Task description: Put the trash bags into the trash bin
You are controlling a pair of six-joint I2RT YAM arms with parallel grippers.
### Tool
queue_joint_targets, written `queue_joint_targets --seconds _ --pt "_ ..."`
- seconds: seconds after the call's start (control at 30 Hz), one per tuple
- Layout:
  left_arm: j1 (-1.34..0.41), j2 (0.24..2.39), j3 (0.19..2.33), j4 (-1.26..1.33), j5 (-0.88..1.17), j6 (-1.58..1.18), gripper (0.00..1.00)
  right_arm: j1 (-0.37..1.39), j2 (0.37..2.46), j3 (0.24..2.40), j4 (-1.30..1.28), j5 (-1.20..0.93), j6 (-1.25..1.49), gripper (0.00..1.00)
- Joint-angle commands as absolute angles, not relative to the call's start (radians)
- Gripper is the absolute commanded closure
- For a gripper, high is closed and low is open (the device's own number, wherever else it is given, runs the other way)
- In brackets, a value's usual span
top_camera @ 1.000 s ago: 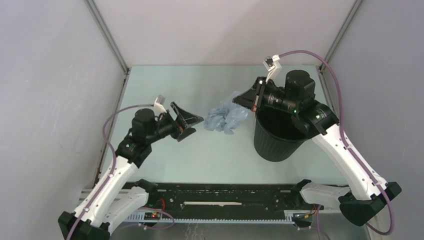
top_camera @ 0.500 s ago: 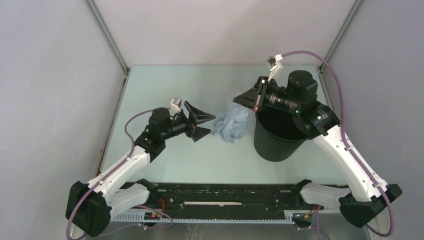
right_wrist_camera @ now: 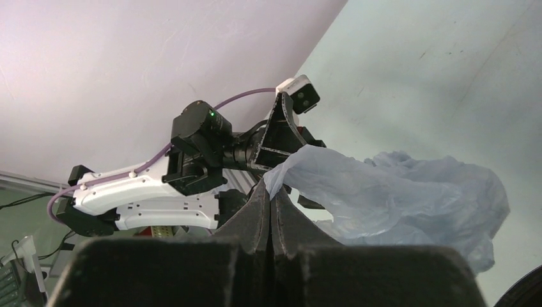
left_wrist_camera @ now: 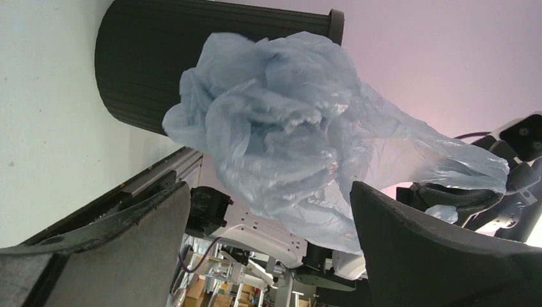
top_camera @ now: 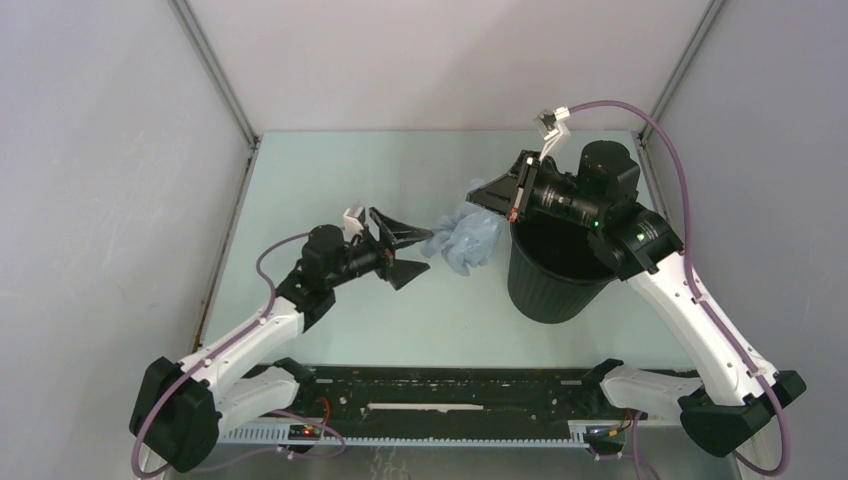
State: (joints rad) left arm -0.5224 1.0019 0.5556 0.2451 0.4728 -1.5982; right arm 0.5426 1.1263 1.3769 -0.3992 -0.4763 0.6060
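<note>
The right gripper (top_camera: 478,197) is pressed shut w/ one corner of the thin, translucent pale blue plastic film bag (top_camera: 462,238) pinched in it; the right wrist view shows film trapped at the closed fingertips (right_wrist_camera: 261,203), and the rest billows away in a crumpled bunch. The bag is outside the round black ribbed plastic bin (top_camera: 545,285), just beside its left rim, above the pale green tabletop (top_camera: 330,170); can't tell if the lowest folds touch the surface. The left gripper (top_camera: 426,259) has its jaws spread wide and holds nothing. It points at the bunch, which sits straight ahead and roughly centred btwn the two open fingers in the left wrist view, w/ the bin behind it. Key relation: the bag's long axis runs from the pinched corner down and left toward the left gripper, i.e. away from the bin mouth. So the bulk is nearer the left arm, while the bin is nearer the right. Judgement: bag isn't in yet. Next move prob needs the left jaws to close on the loose bunch, then both arms carry it rightward over the rim. The bunched film is narrower than the opening, but it could drape over the edge.
</note>
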Motion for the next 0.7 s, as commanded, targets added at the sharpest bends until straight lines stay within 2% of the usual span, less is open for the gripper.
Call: queue_joint_targets --seconds 0.0,0.1,0.2,0.4,0.67 --pt "-0.539 1.011 0.579 0.318 0.456 -1.628 0.00 0.536 1.105 1.375 -0.354 -0.477 0.620 1.00" --pt "-0.540 1.055 0.591 0.375 0.483 -1.645 0.01 0.535 1.104 1.375 -0.347 -0.479 0.623 1.00" --pt "-0.541 1.073 0.584 0.464 0.464 -1.687 0.07 0.533 1.105 1.376 -0.345 -0.479 0.623 1.00" --pt "-0.541 1.064 0.575 0.524 0.456 -1.716 0.36 0.532 1.102 1.375 -0.355 -0.478 0.617 1.00" --pt "-0.540 1.033 0.546 0.504 0.429 -1.712 0.49 0.528 1.100 1.376 -0.368 -0.483 0.612 1.00"
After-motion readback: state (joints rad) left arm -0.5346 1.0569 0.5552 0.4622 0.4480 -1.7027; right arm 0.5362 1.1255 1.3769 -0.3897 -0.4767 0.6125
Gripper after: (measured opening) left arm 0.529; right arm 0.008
